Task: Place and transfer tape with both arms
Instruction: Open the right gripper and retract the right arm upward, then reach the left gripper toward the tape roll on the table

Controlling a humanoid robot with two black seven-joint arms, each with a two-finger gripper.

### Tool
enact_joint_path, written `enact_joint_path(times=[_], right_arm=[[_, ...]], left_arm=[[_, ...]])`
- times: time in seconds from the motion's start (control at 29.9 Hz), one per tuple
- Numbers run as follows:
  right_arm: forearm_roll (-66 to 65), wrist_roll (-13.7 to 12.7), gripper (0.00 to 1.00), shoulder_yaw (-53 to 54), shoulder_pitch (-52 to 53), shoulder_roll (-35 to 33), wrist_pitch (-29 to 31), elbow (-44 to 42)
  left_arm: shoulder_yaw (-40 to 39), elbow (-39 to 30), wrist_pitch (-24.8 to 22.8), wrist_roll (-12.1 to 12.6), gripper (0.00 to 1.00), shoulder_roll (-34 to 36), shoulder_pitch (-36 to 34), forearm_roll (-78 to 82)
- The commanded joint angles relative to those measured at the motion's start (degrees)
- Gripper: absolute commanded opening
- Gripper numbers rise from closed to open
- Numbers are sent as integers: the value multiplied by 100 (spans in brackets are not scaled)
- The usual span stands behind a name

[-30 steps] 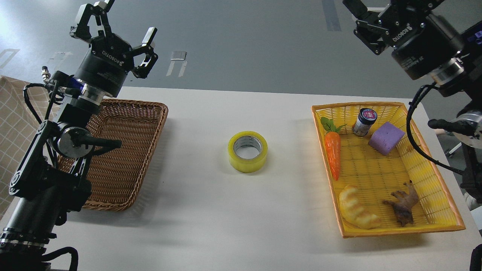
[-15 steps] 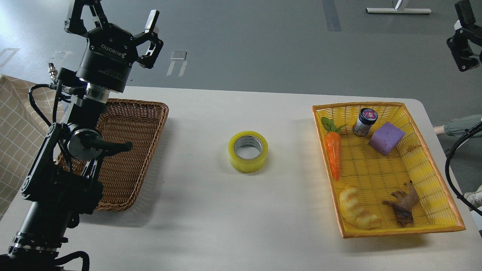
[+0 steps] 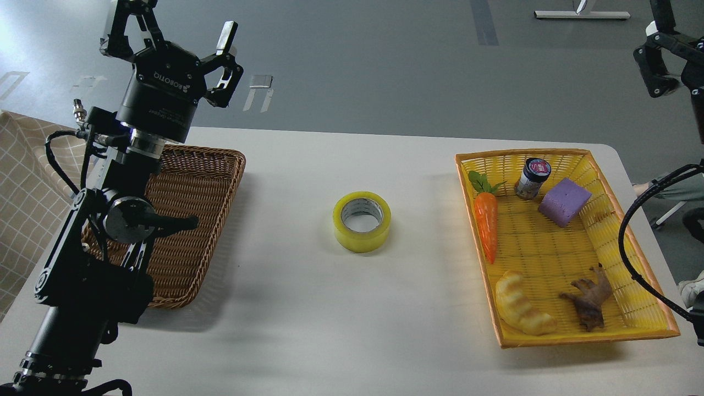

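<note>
The tape (image 3: 362, 221), a yellow translucent roll with a grey-white core, lies flat on the white table (image 3: 308, 308) at its middle, touched by nothing. My left gripper (image 3: 175, 22) is open and empty, held high above the back edge of the brown wicker basket (image 3: 190, 181), well left of the tape. Of my right gripper (image 3: 663, 60) only a part of a black finger shows at the top right edge, far from the tape; its jaws cannot be made out.
The yellow basket (image 3: 632, 242) at the right holds a carrot (image 3: 487, 223), a small jar (image 3: 532, 177), a purple block (image 3: 564, 201), a bread crescent (image 3: 521, 311) and a brown toy animal (image 3: 589, 300). A checked cloth (image 3: 22, 181) hangs at the far left.
My right arm has swung out from the upper right to the frame's right edge. My left gripper has shifted slightly right and stayed open. The tape has not moved.
</note>
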Motion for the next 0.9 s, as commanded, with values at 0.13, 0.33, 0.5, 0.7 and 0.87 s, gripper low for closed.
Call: enact_joint_path(times=[0.13,0.33,0.5,0.7,0.87], right_arm=[[0,0,100,-32,-16,-34,0,-5],[-26,0,100,-32,-60,-166,0,-23],[-26,0,100,-23,-77,-236,0,-14],[-26,0,100,12,-77,-253,0,30],[-17,0,100,12,-16,-368,0,3]], left_arm=[[32,-28,42,36,98,-92,-9,58],[991,-696,1229,62,98,330,-26,2088],[2229,-714,2371,1097,98,321,-324,4187],[2712,23,2608,1873,98,14,-869,5725],[3275,742,2758,1952,98,-364,-1265,6920]])
